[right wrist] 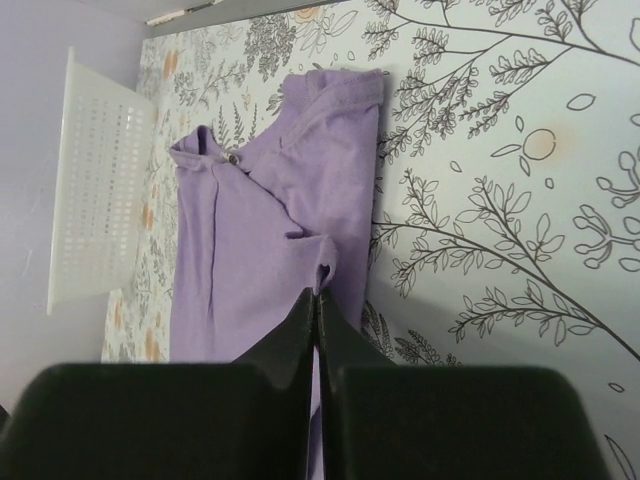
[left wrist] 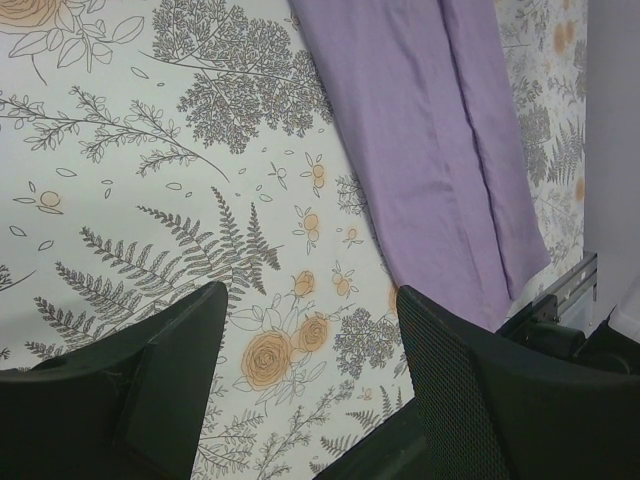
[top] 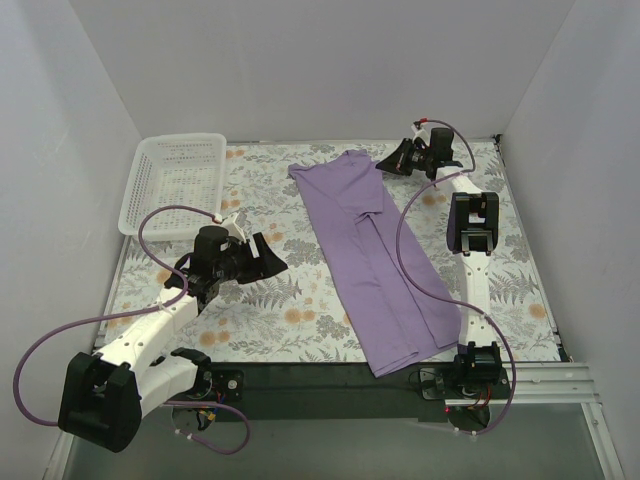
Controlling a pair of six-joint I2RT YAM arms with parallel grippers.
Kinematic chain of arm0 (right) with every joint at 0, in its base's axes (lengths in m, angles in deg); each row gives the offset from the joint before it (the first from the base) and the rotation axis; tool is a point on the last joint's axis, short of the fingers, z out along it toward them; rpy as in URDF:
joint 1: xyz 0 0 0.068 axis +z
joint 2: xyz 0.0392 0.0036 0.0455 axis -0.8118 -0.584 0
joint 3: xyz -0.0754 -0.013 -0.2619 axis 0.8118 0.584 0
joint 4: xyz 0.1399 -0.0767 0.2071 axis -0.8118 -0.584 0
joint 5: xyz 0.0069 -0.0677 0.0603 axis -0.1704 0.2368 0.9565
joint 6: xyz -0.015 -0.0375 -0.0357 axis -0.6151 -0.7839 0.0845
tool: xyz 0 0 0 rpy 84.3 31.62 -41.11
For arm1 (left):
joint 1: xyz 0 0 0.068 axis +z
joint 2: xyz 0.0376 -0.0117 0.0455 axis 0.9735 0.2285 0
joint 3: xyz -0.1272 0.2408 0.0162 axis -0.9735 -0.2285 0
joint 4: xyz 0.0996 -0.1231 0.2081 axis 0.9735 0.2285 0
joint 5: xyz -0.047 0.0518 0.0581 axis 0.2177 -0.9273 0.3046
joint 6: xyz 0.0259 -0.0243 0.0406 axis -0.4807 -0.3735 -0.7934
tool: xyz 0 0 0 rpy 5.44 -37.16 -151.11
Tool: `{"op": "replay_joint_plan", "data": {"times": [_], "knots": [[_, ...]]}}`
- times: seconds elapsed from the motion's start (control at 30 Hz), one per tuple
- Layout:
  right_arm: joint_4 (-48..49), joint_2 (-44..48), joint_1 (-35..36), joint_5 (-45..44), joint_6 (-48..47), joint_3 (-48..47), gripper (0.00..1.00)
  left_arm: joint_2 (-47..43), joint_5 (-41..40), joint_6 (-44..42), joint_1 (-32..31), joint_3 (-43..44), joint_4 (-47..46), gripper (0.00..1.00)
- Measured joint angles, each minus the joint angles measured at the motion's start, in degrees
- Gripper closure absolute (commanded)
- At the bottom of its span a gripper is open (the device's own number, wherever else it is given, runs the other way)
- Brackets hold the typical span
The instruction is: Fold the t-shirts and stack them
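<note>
The lavender-purple t-shirt (top: 370,260) lies folded lengthwise in a long strip on the floral tablecloth, from the far middle to the near right edge. My right gripper (top: 385,163) is at the shirt's far right edge. In the right wrist view it (right wrist: 316,293) is shut, with a small pinch of the t-shirt (right wrist: 250,230) between its tips. My left gripper (top: 268,262) hovers left of the shirt, open and empty. In the left wrist view it (left wrist: 310,295) has only tablecloth between its fingers, and the t-shirt (left wrist: 430,130) lies beyond them to the right.
A white plastic mesh basket (top: 175,180) stands at the far left corner and also shows in the right wrist view (right wrist: 95,190). White walls close in the table on three sides. The dark near table edge (top: 330,375) runs by the shirt's near end.
</note>
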Motion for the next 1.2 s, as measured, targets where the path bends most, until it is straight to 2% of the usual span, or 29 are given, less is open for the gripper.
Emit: {"op": "replay_joint_plan", "data": {"times": [0.3,0.67,0.93,1.2], "knots": [[0.04,1.05,0.00,1.60,-0.15,0.26,0.99,0.00,0.48,0.00,0.00,0.00,0.00,0.33],[0.22,7.69,1.29,2.40,-3.61,6.14,0.99,-0.02,0.70,0.00,0.00,0.00,0.00,0.33],[-0.68,9.53,4.87,1.88,-9.01,9.70,0.99,-0.13,0.79,-0.02,0.00,0.00,0.00,0.33],[-6.95,11.58,9.22,-2.45,-17.14,12.24,0.98,-0.31,1.07,-0.02,0.00,0.00,0.00,0.33]]}}
